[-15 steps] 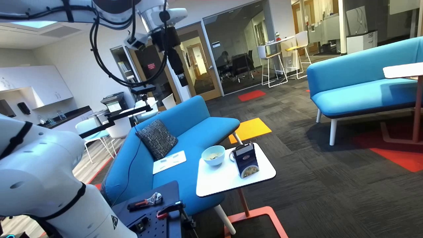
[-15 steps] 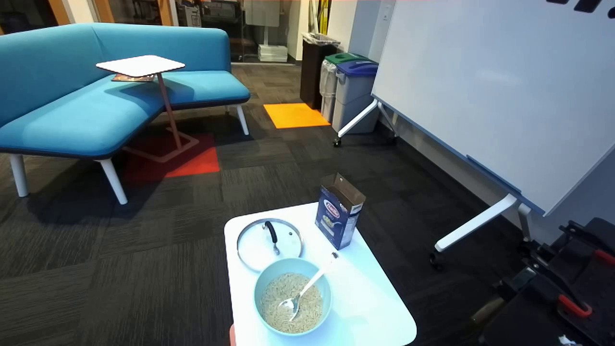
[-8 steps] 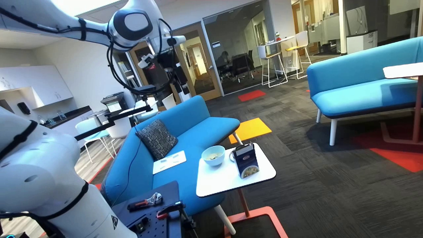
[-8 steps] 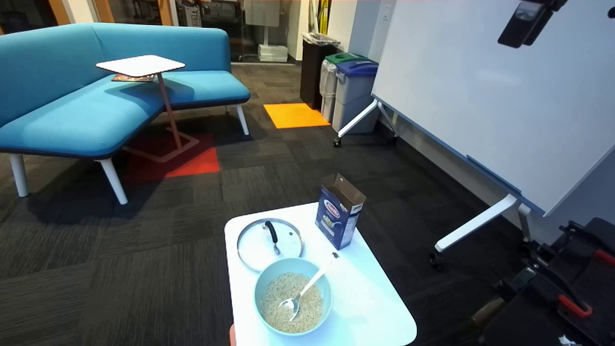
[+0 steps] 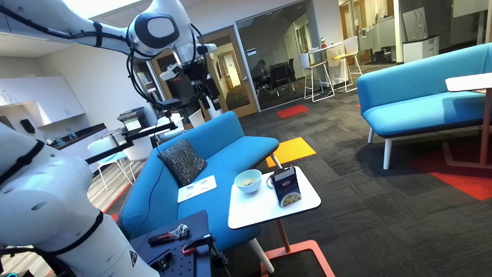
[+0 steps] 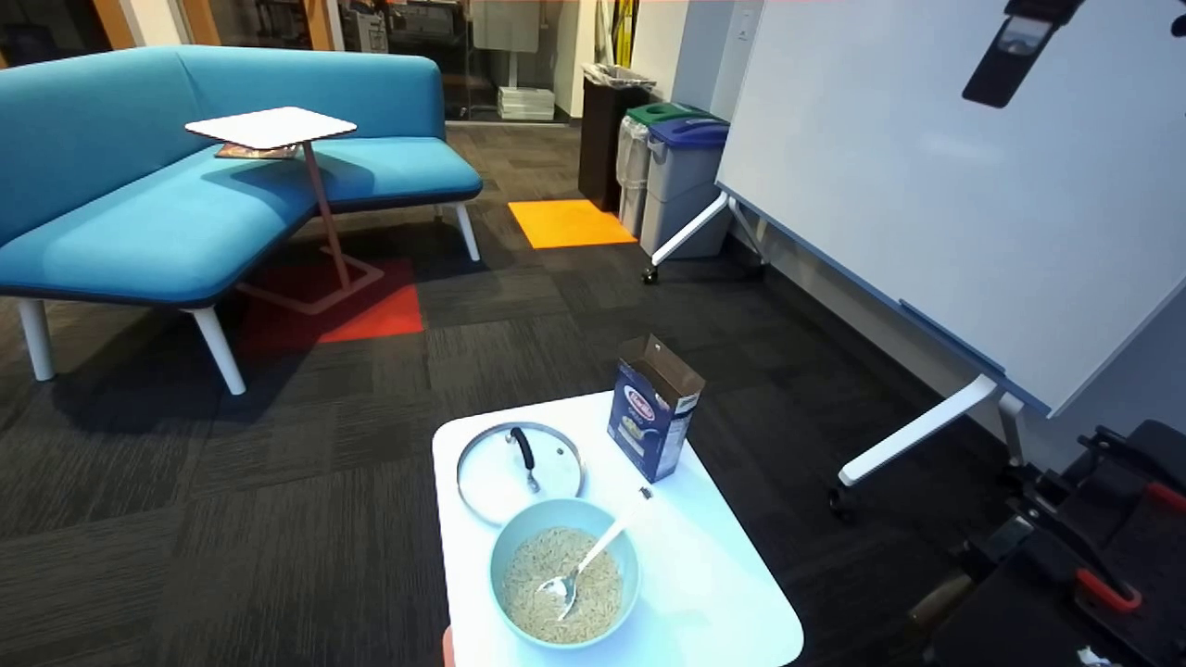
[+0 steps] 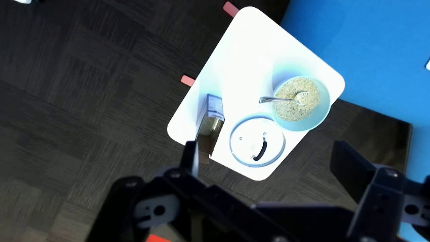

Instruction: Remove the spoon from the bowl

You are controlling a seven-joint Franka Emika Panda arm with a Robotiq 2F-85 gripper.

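The light blue bowl point(image 7: 317, 117) holds grain and stands on the small white table point(image 7: 248, 50); the bowl shows in both exterior views point(image 5: 249, 187) point(image 6: 556, 514). The metal spoon point(image 7: 278, 99) has its head in the grain and its handle leaning out over the rim; it also shows in an exterior view point(image 6: 598, 548). My gripper point(image 7: 265, 149) is open and empty, its fingers wide apart. In an exterior view the gripper point(image 5: 211, 103) hangs high above the sofa, well apart from the bowl. Only part of a finger point(image 6: 1001, 69) shows in an exterior view.
A glass lid point(image 7: 245, 141) with a black handle lies beside the bowl. An open dark blue box point(image 6: 649, 417) stands upright near the table's edge. A blue sofa point(image 5: 226, 154) adjoins the table. A wrench point(image 5: 169, 235) lies on the dark bench by the robot's base.
The arm has swung and my gripper has come lower, turning clearly. A finger now hangs further into an exterior view. The bowl and spoon have not moved.
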